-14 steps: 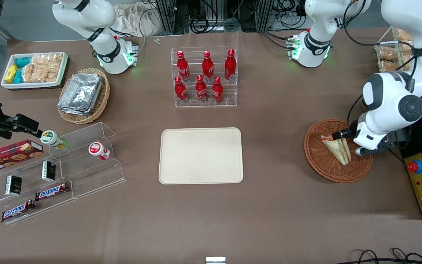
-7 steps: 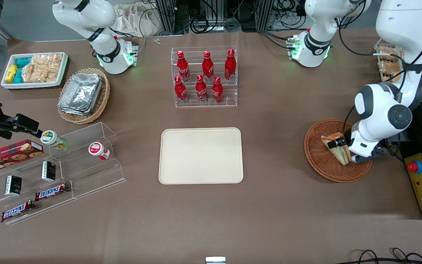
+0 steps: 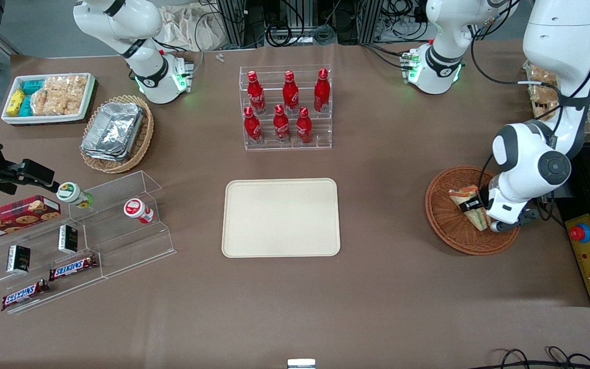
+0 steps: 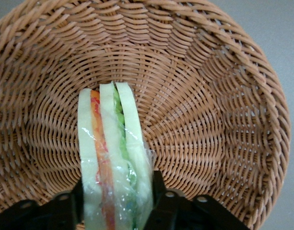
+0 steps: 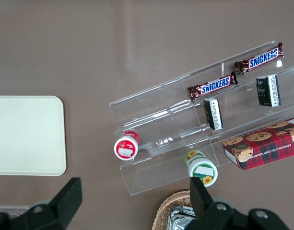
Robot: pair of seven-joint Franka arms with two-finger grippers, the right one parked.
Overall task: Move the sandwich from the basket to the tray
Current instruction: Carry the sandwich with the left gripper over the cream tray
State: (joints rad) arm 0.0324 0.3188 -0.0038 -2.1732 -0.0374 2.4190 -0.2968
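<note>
The sandwich (image 3: 460, 195), a wrapped wedge of pale bread with green and orange filling, stands on edge in the round reddish-brown wicker basket (image 3: 446, 233) toward the working arm's end of the table. My gripper (image 3: 474, 207) is down in the basket, one black finger on each flat side of the sandwich, pressing the wrap. The left wrist view shows the sandwich (image 4: 111, 143) running between the fingers (image 4: 158, 191) of the gripper (image 4: 117, 203), with the basket (image 4: 194, 96) weave all round. The cream tray (image 3: 280, 217) lies flat and bare mid-table, also in the right wrist view (image 5: 27, 134).
A clear rack of red bottles (image 3: 287, 107) stands farther from the front camera than the tray. A clear stepped shelf with snacks (image 3: 80, 230), an oval basket of foil trays (image 3: 117, 132) and a white snack bin (image 3: 49, 97) lie toward the parked arm's end. A yellow control box (image 3: 589, 256) sits beside the basket.
My gripper has shifted from beside the sandwich to over its middle and sunk lower in the basket, its fingers now on both sides of it. The sandwich has barely moved.
</note>
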